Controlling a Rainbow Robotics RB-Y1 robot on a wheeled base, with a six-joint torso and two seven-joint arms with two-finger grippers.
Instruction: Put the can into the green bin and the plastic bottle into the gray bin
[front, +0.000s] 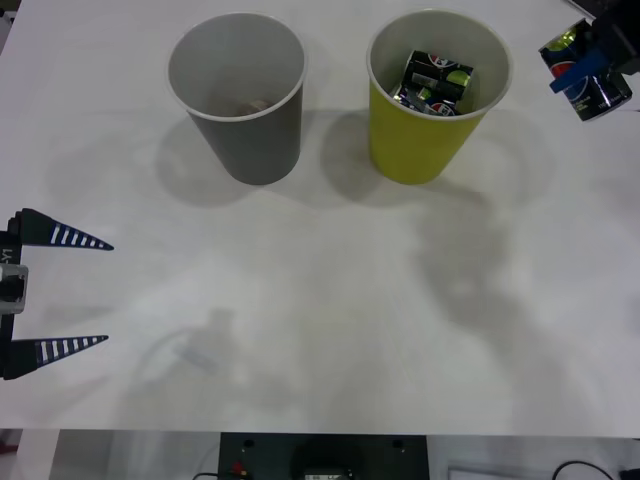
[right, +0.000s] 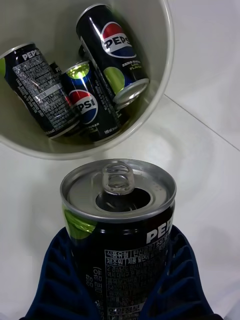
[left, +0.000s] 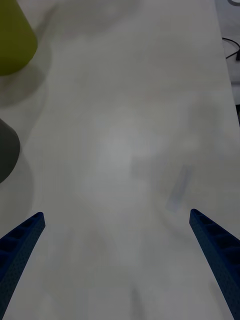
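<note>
1. Left gripper (front: 105, 292) parked at the table's (front: 320, 330) left edge, fingers spread, holding nothing.
2. Gray bin (front: 238, 95): something small lies at the bottom, can't tell what; no plastic bottle visible anywhere.
3. Green bin (front: 437, 95) already has several cans (right: 107, 52) inside.
4. Right gripper (front: 590, 70) pinches the can (right: 120, 220), in the air just right of the green bin. Drop still pending.

Can (right: 120, 225), between the right pincer's (right: 120, 280) fingers: metal, glossy black printed wall, bare brushed silver top with pull tab. Pincer fingers (right: 55, 285): blue ribbed plastic, matt. Green bin (front: 425, 140), just beyond that pincer: smooth plastic-looking wall, white satin inside. Gray bin (front: 255, 135): same finish, dark. Desk (front: 320, 320): white, smooth, matt.
</note>
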